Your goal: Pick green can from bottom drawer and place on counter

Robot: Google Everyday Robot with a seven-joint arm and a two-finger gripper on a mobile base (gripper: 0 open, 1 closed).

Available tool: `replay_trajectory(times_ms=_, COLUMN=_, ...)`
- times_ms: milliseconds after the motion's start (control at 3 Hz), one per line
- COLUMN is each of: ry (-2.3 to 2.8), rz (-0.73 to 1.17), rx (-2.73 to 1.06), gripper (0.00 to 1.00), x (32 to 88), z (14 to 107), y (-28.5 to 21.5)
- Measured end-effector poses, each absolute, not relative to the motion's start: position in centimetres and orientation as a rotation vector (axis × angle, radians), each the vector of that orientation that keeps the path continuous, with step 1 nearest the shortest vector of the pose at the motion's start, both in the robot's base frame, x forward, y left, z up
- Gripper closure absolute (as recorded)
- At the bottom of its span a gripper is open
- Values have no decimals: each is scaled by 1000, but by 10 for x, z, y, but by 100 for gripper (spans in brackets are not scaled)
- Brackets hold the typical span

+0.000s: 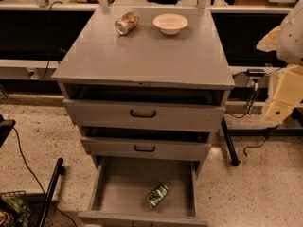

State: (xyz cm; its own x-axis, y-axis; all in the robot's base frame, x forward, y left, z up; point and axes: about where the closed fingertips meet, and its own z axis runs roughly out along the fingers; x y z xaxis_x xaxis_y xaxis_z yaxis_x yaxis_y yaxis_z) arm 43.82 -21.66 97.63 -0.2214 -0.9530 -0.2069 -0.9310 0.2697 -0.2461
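Note:
The green can (156,196) lies on its side on the floor of the open bottom drawer (118,188), near the front and a little right of the middle. The counter (147,56) is the flat grey top of the cabinet above it. My gripper (279,105) shows as pale cream parts of my arm at the right edge. It is beside the cabinet's right side, well above the height of the counter. It is far above and to the right of the can and holds nothing that I can see.
A tan can (127,23) lies on its side and a white bowl (170,23) stands at the back of the counter. Two upper drawers (143,113) with black handles stand slightly open. A black pole (49,193) and a basket (12,209) are at the lower left. Cables hang at the right.

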Motion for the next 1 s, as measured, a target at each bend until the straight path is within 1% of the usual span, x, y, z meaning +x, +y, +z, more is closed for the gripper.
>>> replay_trajectory(times_ms=333, ry=2231, rz=-99, rx=-1724, gripper=0, x=438, z=976, y=-217)
replay_trajectory(times_ms=667, ry=2230, rz=-35, rx=-1705, gripper=0, x=447, z=959, y=-217)
replay_trajectory(times_ms=1000, ry=2205, rz=62, rx=-1660, gripper=0, x=441, z=924, y=-203)
